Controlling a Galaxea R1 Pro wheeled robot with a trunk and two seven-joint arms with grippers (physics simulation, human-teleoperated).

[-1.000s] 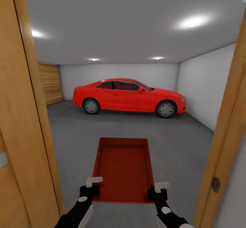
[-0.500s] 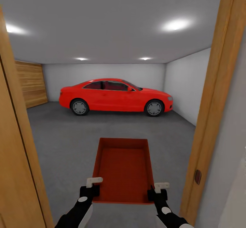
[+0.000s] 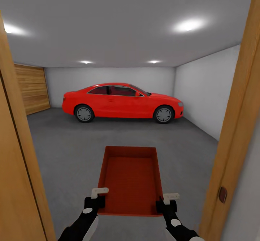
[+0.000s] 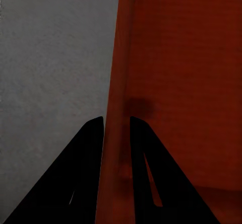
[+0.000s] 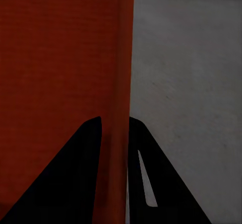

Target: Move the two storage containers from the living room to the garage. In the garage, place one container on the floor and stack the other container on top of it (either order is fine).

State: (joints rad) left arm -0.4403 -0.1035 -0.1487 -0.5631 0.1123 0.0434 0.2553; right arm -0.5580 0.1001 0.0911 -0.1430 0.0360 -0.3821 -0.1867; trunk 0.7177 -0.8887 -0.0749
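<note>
One red-orange storage container (image 3: pixel 130 178) hangs level in front of me, open side up and empty, above the dark grey garage floor (image 3: pixel 65 140). My left gripper (image 3: pixel 96 201) is shut on its left wall near the near corner. My right gripper (image 3: pixel 165 205) is shut on its right wall at the matching spot. The left wrist view shows the left gripper (image 4: pixel 117 121) pinching the container's wall (image 4: pixel 181 83) over the floor (image 4: pixel 50 58). In the right wrist view my right gripper (image 5: pixel 115 119) clamps the other wall (image 5: pixel 60 58) the same way.
I stand in a doorway, with wooden door frame posts close at left (image 3: pixel 18 169) and right (image 3: pixel 238 136). A red car (image 3: pixel 122 103) is parked across the far end of the garage. A wooden door (image 3: pixel 33 88) is at back left and a white wall (image 3: pixel 202 93) runs along the right.
The whole view has shifted, so the camera moved: the car sits further left than a second ago and the door posts have spread outward. The container stays held in both grippers.
</note>
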